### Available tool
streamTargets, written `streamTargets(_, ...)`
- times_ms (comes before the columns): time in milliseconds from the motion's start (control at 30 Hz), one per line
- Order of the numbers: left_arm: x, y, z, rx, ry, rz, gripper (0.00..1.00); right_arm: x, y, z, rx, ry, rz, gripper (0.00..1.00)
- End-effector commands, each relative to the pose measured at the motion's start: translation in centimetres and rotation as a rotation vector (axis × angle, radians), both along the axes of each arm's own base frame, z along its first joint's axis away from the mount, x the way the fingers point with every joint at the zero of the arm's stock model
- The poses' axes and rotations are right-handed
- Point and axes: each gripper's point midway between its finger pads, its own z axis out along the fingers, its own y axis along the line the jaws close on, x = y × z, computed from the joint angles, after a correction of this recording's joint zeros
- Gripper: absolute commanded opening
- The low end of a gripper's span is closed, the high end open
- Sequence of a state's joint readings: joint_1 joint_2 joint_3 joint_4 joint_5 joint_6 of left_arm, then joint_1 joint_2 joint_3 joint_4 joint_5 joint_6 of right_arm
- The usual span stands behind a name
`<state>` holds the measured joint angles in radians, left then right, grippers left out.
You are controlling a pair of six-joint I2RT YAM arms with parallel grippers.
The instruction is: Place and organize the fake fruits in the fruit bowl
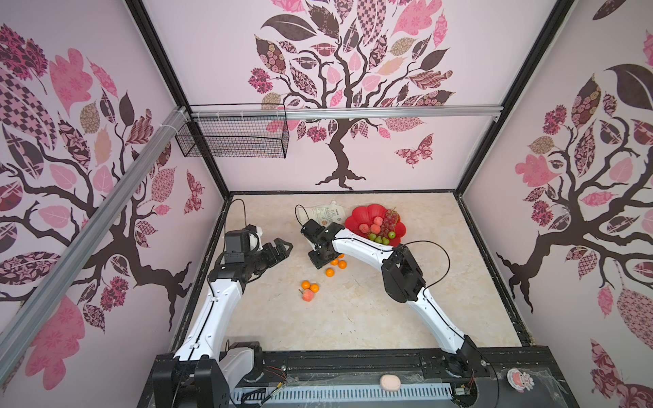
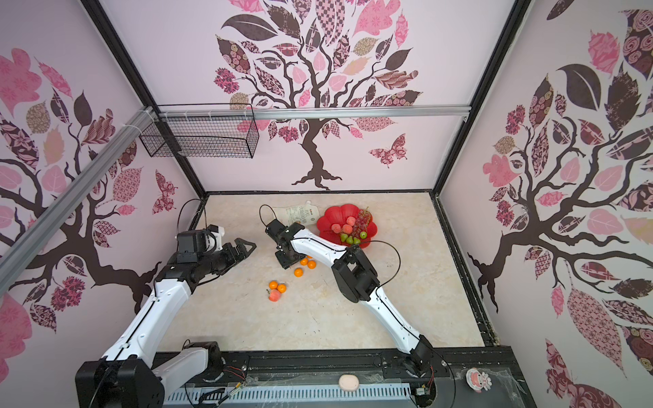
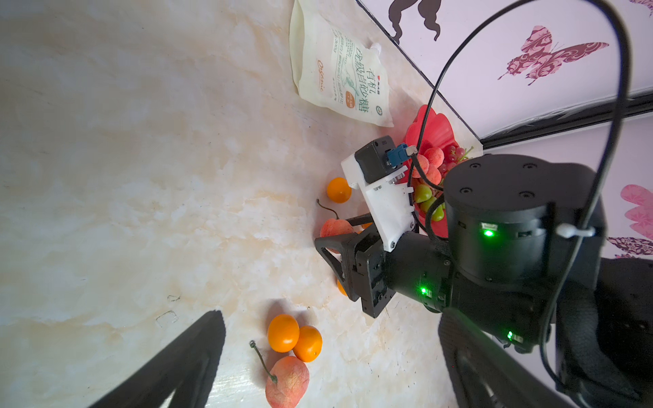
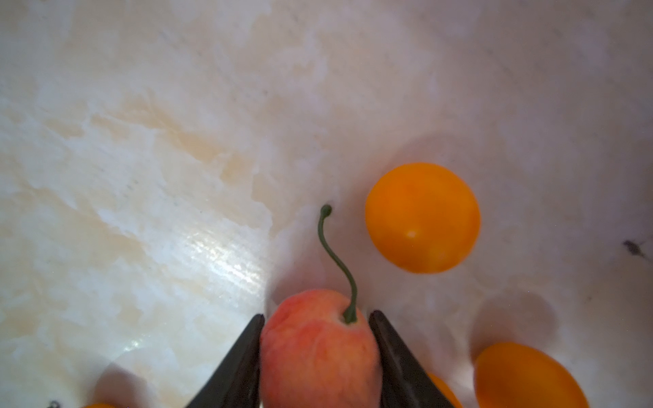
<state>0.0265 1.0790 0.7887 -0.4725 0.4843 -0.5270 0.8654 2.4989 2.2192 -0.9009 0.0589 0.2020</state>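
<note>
Right gripper [image 4: 316,315] is low over the beige marble-pattern tabletop [image 1: 388,311], mid-table. Its two black fingers [image 4: 240,364] are still closing on both sides of a pink-red plastic peach [image 4: 318,356] with a curved green stem, so we log it as not yet clamped on that fruit. The peach is still on the surface. A round orange plastic tangerine [image 4: 422,217] lies near the stem tip, not touching it. In both top views the gripper body hides that peach, and a few loose tangerines [image 1: 330,272] sit just beside the gripper on its near side.

Left gripper [image 1: 285,249] hovers over the left part of the table with its jaws spread wide, well apart from every fruit.

Nearer the front, between the two arms, we see a pair of tangerines [image 1: 310,286] touching each other and a second peach [image 1: 307,296].

The fruit bowl, a shallow glossy red dish with a scalloped petal rim [image 1: 365,212], sits slightly right of centre, just beside a white printed pouch [image 1: 323,213]. It holds three peaches [image 1: 375,229], a dark red grape bunch [image 1: 390,219], green pears [image 1: 378,239] and a green apple [image 1: 391,235], grouped toward its near side. The right arm's white forearm [image 1: 360,247] crosses the bowl's near edge in both top views.
</note>
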Motion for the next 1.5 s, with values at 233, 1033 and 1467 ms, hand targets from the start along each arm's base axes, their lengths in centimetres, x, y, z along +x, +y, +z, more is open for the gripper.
streamTargets(233, -0.5, -0.4, 0.1, 0.011, -0.055, -0.056, 0.98, -0.2, 0.8, 1.4, 0.055, 0.024, 0.009, 0.45)
streamTargets(1033, 3.9, -8.3, 3.2, 0.055, -0.142, -0.155, 0.98, 4.8, -9.1, 12.4, 0.297, -0.059, -0.177, 0.43)
streamTargets(1467, 8.5, -16.6, 3.4, 0.052, -0.148, -0.205, 0.98, 10.0, -18.2, 11.3, 0.239, -0.110, -0.373, 0.43)
